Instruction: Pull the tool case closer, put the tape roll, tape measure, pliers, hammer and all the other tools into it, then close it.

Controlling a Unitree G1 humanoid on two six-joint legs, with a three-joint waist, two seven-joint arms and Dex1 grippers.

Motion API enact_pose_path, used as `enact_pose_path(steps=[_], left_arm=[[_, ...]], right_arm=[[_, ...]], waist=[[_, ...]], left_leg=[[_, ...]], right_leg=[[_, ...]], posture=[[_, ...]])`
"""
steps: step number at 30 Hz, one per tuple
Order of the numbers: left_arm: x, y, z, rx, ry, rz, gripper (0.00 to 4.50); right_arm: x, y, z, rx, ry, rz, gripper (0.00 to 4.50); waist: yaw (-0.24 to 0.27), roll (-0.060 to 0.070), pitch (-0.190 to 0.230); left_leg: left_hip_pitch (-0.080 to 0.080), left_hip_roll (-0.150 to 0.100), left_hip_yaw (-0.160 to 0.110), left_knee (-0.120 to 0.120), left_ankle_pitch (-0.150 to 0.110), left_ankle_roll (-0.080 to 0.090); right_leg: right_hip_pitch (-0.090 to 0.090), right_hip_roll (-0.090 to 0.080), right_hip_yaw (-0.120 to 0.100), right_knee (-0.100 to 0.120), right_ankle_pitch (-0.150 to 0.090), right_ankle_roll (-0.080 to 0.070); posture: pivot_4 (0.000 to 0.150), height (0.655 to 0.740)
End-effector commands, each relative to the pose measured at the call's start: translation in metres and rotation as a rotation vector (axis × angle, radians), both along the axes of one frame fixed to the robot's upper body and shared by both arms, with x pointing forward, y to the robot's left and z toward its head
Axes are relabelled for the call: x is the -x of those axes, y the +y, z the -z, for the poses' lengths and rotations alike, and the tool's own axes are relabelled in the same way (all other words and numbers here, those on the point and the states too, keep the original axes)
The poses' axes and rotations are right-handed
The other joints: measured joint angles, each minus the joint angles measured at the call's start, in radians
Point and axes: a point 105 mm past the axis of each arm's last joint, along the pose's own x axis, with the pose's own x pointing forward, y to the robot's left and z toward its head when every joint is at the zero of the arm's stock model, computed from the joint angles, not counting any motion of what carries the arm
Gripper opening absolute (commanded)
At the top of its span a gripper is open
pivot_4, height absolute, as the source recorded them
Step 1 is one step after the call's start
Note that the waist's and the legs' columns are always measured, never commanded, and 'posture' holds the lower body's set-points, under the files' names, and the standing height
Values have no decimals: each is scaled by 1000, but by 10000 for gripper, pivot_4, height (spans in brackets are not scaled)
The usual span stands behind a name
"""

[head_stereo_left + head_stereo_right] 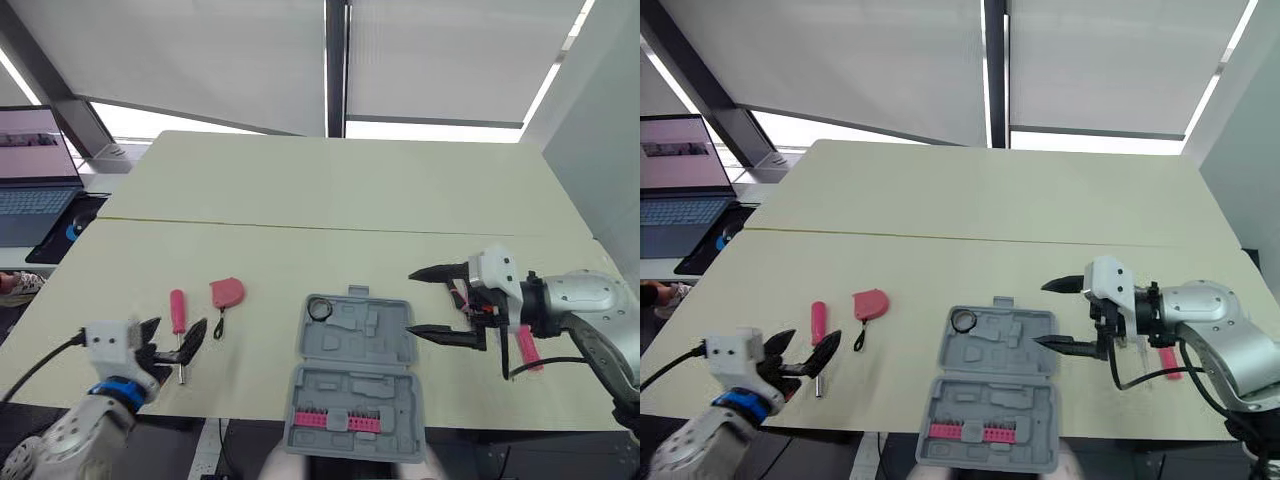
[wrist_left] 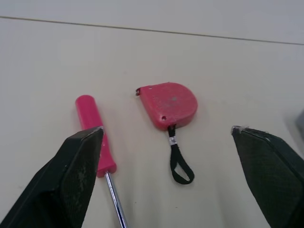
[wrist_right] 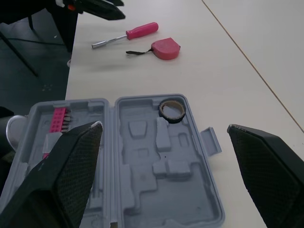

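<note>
Holding the left gripper (image 1: pixel 172 336) wide open over the near edge of the table (image 1: pixel 330 190), gripping nothing; finding the pink-handled screwdriver (image 2: pixel 95 137) lying just ahead of its fingertips, metal shaft running back between the two fingers; finding the pink tape measure (image 2: pixel 168 103) a little farther ahead, roughly midway between the lines of the fingers, black strap trailing back towards the claw; spreading the right gripper (image 1: pixel 411 303) just as wide, likewise clasping nothing, fingertips pointing at the right side of the open grey tool case (image 1: pixel 352 388) (nearer tip held well above the rim of the far half, not touching it); seeing the tape roll (image 3: pixel 172 109) already resting in a corner pocket of that far half, across the case from the right claw; noticing a row of pink bits (image 1: pixel 336 421) in the near half; spotting another pink-handled tool (image 1: pixel 526 348) lying behind the right gripper, beside its wrist, kind not discernible.
</note>
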Motion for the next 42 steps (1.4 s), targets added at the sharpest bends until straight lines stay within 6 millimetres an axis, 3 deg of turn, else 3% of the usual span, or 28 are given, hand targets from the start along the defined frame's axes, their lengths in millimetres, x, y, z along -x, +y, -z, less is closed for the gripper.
enact_pose_path(steps=[1, 6, 11, 19, 23, 34, 38, 42], left_arm=[[-16, -13, -1, -41, -12, -22, 44628], [-39, -17, 26, -53, 62, -114, 44628], [-47, -25, 47, -100, 143, -124, 44628], [-50, -15, 56, -106, 197, -211, 44628], [-46, -15, 58, -125, 215, -210, 36078], [-38, -9, 58, -85, 241, -310, 1936], [-37, -10, 55, -95, 229, -296, 318], [-37, -25, 55, -115, 234, -185, 318]], right_arm=[[1, 5, -6, -8, -13, -36, 45000], [1, 9, -4, -3, -13, -58, 45000], [6, 13, 0, 2, -3, -77, 45000], [7, 15, -2, 2, -5, -82, 45000], [6, 14, -2, 4, -9, -78, 45000], [2, 14, -5, 12, -25, -79, 45000], [2, 14, -3, 11, -23, -81, 45000], [4, 12, -2, 16, -18, -84, 45000]], waist=[[1, 0, 0], [0, 0, 0], [-1, 0, 0], [0, 0, 0], [-2, 1, 0], [-2, 1, -1], [-2, 1, -1], [-2, 1, -1]], left_leg=[[0, 0, 0, 0, 0, 0], [-1, 0, 0, 0, 0, 0], [-1, 0, 0, 0, 0, 0], [-1, 0, 0, 1, 0, 0], [0, 0, 0, 0, 0, 0], [0, 0, 0, 0, 0, 0], [0, 0, 0, 0, 0, -1], [0, 0, 0, 0, 0, -1]], right_leg=[[0, 0, 0, 0, 0, 0], [-1, 0, 0, 0, 0, 0], [-2, 0, 0, 0, 0, 0], [-1, 0, 0, 1, 0, 0], [-1, 0, 0, 2, 0, 0], [-1, 0, 0, 2, 0, 0], [-1, 0, 0, 1, 0, 0], [-1, 0, 0, 1, 0, 0]], posture=[[1500, 7400], [1500, 7400], [1500, 7400], [1500, 7400], [1500, 7400], [1500, 7400], [1500, 7400], [1500, 7400]])
